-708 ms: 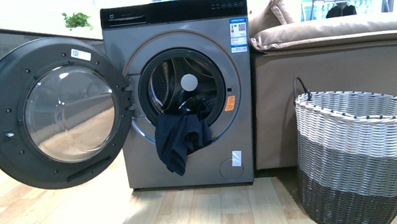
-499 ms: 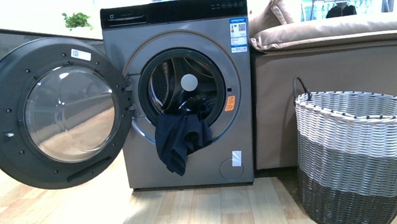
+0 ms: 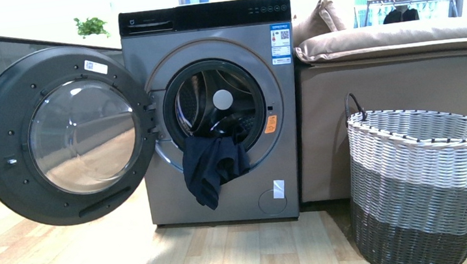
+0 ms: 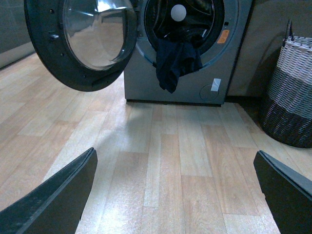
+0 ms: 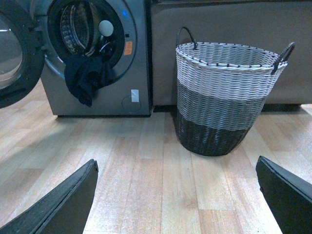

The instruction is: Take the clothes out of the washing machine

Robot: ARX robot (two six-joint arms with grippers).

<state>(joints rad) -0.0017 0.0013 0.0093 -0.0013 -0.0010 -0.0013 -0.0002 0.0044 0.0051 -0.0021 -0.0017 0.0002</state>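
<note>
Pale wood-plank floor runs from my base to a beige sofa at 1 o'clock and, dead ahead at 12 o'clock, the grey-silver washing machine with its black control panel. The round, dark-rimmed door stands swung fully open toward 10 o'clock, hinged at the 9 o'clock side of the porthole, its glass bowl facing me. At 2 o'clock, in front of the sofa and well apart from the washer, a woven basket sits on the floor, white at the top, grey in the middle, dark at the bottom. The clothes, a limp dark navy garment, spill out of the perforated steel drum over the 6 o'clock edge of the opening and hang down the machine's front, clear of the floor. My left claw is spread wide, its dark fingers far apart over bare boards, gripping nothing; my right claw is equally wide and empty, with the basket near beyond it. A blue label sits at 1 o'clock of the porthole, a yellow sticker at 4 o'clock on its rim.
</note>
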